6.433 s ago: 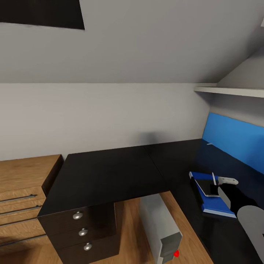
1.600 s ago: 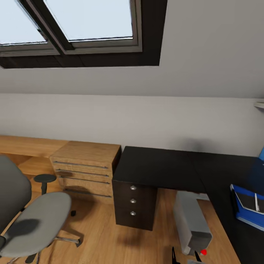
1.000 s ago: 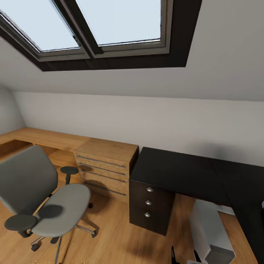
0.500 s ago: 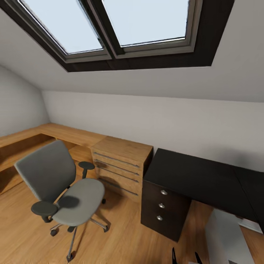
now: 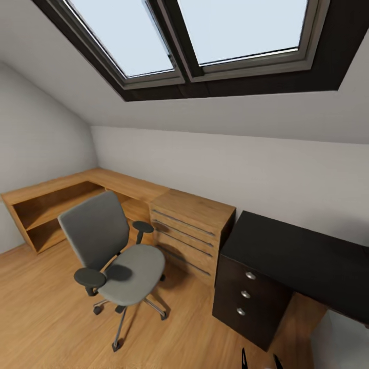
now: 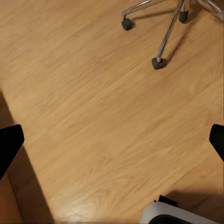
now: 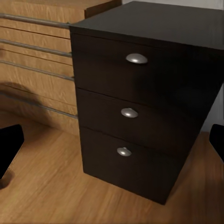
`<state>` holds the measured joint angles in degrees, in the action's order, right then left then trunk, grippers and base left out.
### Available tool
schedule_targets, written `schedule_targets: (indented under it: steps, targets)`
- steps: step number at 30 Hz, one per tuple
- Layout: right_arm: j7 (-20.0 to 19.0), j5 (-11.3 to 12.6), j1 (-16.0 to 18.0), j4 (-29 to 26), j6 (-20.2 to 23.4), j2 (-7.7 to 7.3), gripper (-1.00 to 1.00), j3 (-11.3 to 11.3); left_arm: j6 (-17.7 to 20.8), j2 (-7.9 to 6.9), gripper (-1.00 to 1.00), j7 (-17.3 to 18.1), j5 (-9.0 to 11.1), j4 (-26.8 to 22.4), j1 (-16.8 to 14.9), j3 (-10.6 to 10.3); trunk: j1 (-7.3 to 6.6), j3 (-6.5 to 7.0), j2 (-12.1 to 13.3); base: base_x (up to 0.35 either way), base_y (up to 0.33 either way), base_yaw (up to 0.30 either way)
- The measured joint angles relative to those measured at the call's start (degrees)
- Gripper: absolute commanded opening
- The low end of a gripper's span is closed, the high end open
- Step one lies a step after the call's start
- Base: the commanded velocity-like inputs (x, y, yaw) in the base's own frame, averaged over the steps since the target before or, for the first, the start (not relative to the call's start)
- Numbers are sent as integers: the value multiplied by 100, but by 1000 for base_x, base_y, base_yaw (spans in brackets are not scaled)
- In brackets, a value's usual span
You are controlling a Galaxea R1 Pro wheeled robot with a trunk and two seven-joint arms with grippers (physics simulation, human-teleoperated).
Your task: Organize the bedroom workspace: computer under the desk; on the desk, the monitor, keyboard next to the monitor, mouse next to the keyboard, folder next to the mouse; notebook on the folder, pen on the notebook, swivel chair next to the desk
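Beyond left hand (image 6: 112, 140), swivel chair (image 6: 161, 28) castors, fingers spread

Low cabinet (image 5: 190, 233): light wood, long metal bar handles across its drawer fronts, standing against the wall.
Corner shelving (image 5: 48, 202): the same light wood, open compartments, running along two walls into the corner.
Shadow (image 6: 28, 186): a dark band on the planks in the left wrist view, source unclear.
White object (image 6: 175, 215): a rounded edge, possibly a machine part, cropped by the frame.

open floor (image 5: 46, 318), swivel chair (image 5: 115, 253) beside cabinet (image 5: 192, 230)
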<state>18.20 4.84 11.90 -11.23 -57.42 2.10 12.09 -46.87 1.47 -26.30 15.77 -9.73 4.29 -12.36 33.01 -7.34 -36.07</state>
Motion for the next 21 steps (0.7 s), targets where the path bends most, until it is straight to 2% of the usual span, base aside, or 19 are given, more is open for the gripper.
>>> schedule_targets:
  steps: [21]
  targets:
    - [-3, 2, 0, 4, 12, 4, 100, 7, 0, 4, 100, 8, 0, 9, 0, -8, 0, 0, 0, 0, 0, 289]
